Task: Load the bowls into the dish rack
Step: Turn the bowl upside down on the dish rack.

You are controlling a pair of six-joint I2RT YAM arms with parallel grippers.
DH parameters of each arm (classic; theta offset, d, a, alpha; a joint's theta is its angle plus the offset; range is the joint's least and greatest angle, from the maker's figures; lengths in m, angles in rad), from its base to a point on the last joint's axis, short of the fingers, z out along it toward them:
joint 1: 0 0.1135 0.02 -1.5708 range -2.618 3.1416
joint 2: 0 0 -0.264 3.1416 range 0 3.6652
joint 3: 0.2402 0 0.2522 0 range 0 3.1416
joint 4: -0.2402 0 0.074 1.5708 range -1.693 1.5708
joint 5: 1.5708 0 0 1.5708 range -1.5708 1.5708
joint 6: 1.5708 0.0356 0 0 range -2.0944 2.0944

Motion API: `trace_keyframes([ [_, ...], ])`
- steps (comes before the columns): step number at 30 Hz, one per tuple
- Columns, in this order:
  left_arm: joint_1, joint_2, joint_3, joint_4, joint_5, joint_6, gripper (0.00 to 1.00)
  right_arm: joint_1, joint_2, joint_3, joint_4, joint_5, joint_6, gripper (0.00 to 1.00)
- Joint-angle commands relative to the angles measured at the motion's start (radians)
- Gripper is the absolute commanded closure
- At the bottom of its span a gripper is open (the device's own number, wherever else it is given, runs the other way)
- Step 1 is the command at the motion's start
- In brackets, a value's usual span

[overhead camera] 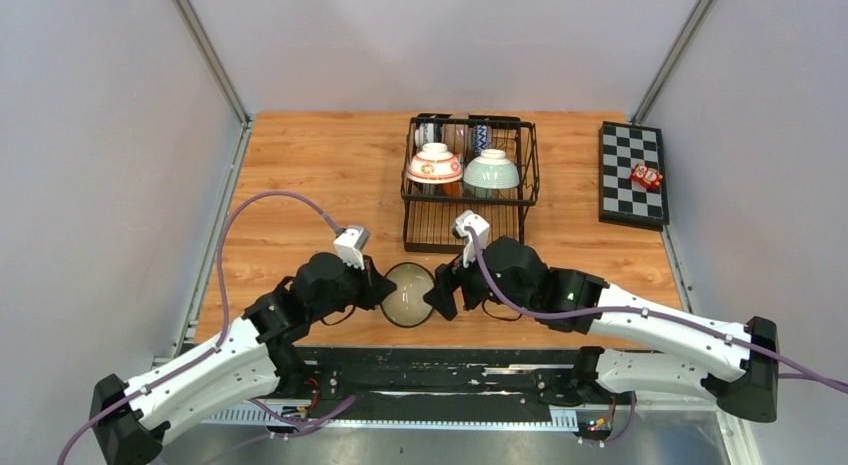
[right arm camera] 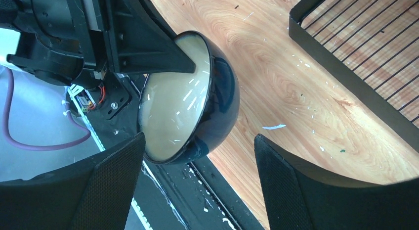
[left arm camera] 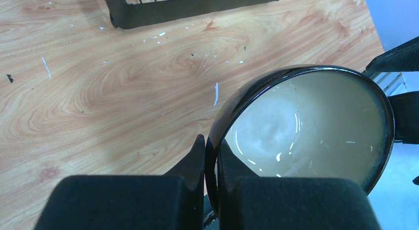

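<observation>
The job looks most of the way done. Four bowls appear to sit in the rack (overhead camera: pixel 430 230): a red-patterned bowl (overhead camera: pixel 434 165) and a pale green bowl (overhead camera: pixel 491 170) upside down in front, and two blue-and-white bowls (overhead camera: pixel 428 133) (overhead camera: pixel 481 135) behind them. That back row is small and barred by wire, so its count is my best reading.

A fifth bowl, the dark bowl (overhead camera: pixel 408 293) with a cream inside, is not loaded. It is tipped on edge above the near edge of the bench (overhead camera: pixel 320 175), at 6 o'clock from the rack. The left fingers (left arm camera: pixel 195 161) pinch its rim, one inside and one outside. The right fingers (right arm camera: pixel 118 175) stand wide apart on either side of it and are not closed on it.

No other loose bowl shows on the bench. At 3 o'clock from the rack lies one checkered board (overhead camera: pixel 625 175) with one small red toy (overhead camera: pixel 646 175) on it.
</observation>
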Motion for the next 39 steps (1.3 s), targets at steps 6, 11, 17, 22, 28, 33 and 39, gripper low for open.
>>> trace_keyframes([
  [6, 0.007, -0.141, -0.062, 0.201, -0.015, -0.076, 1.00, 0.022, -0.030, -0.031, 0.096, -0.020, 0.071, 0.03],
  [11, 0.007, -0.208, -0.094, 0.259, -0.022, -0.100, 1.00, 0.024, -0.053, -0.075, 0.175, -0.055, 0.130, 0.00],
  [17, 0.009, -0.284, -0.135, 0.326, -0.028, -0.136, 1.00, 0.025, -0.068, -0.098, 0.231, -0.103, 0.180, 0.00],
  [22, 0.009, -0.328, -0.170, 0.393, -0.023, -0.171, 1.00, 0.026, -0.089, -0.112, 0.289, -0.117, 0.227, 0.00],
  [28, 0.009, -0.341, -0.189, 0.453, -0.015, -0.197, 1.00, 0.032, -0.115, -0.121, 0.332, -0.124, 0.250, 0.00],
  [33, 0.009, -0.343, -0.203, 0.517, -0.009, -0.214, 1.00, 0.036, -0.117, -0.117, 0.337, -0.123, 0.253, 0.00],
  [39, 0.009, -0.344, -0.196, 0.538, -0.005, -0.212, 1.00, 0.039, -0.140, -0.116, 0.323, -0.095, 0.236, 0.00],
])
